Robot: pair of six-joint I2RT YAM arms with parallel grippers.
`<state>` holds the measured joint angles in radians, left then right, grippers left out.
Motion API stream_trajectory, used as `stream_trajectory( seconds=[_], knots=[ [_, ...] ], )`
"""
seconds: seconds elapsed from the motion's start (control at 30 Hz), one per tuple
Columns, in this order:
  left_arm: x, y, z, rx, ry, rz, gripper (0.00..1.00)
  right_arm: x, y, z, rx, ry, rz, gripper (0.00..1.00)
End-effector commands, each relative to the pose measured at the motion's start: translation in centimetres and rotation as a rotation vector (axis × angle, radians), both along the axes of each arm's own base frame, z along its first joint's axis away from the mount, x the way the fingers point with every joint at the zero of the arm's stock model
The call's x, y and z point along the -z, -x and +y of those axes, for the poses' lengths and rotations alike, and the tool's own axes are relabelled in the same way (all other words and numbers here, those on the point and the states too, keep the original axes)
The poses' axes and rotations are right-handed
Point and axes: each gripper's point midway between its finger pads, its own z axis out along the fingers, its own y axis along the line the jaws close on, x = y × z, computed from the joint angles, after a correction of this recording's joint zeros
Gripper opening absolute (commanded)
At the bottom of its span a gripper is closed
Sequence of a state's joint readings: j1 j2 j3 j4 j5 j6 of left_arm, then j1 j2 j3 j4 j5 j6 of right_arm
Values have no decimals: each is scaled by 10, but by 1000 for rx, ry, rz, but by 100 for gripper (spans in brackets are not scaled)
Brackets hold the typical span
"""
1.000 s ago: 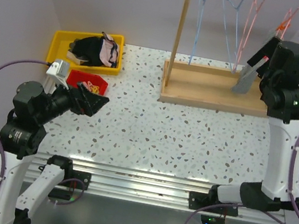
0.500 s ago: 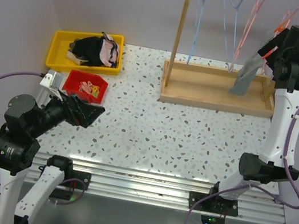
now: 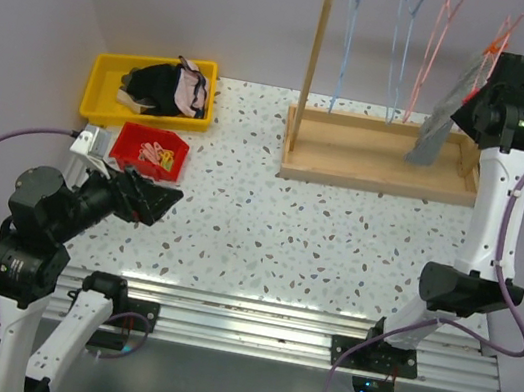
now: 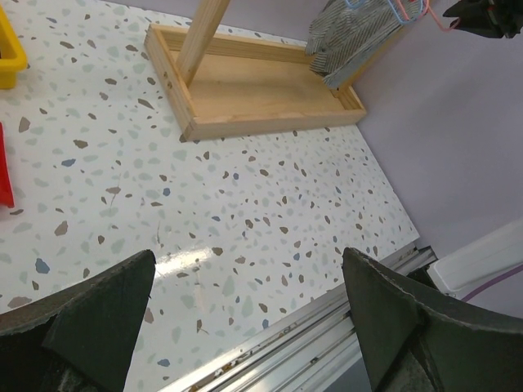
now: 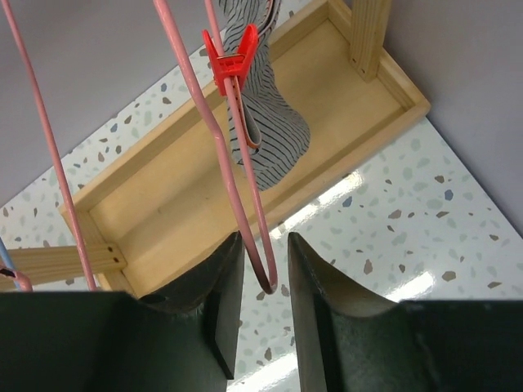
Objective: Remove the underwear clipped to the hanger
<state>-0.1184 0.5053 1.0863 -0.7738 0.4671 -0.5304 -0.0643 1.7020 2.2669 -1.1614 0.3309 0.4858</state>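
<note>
The grey striped underwear hangs from a red clip on a pink hanger at the right end of the rack; its cloth reaches down to the wooden base. My right gripper is up beside it, and the hanger's lower bend sits between its narrowed jaws. The left finger lies against the wire; a small gap shows at the right one. The pale pink underwear lies on a black heap in the yellow bin. My left gripper hovers wide open over the table, holding nothing.
The wooden rack base with its upright post stands at the back. Blue hangers and another pink one hang left of the striped underwear. A red tray of clips sits in front of the yellow bin.
My right arm has come down towards the pink hanger and its jaws have narrowed around the hanger's end. The left arm sank back a little, then held still.
</note>
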Motion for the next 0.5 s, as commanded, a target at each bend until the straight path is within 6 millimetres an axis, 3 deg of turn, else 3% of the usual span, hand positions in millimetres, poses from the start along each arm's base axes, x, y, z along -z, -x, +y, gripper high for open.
stream_trajectory(
  seconds=[0.0, 0.17, 0.47],
  knots=[
    [3, 3, 1, 0, -15, -3, 100, -14, 10, -6, 15, 30, -16, 36],
    [5, 5, 3, -5, -19, -3, 100, -7, 13, -10, 27, 49, 20, 35],
    [6, 6, 4, -11, -27, -4, 100, -3, -1, -12, 18, 62, 25, 35]
  ],
)
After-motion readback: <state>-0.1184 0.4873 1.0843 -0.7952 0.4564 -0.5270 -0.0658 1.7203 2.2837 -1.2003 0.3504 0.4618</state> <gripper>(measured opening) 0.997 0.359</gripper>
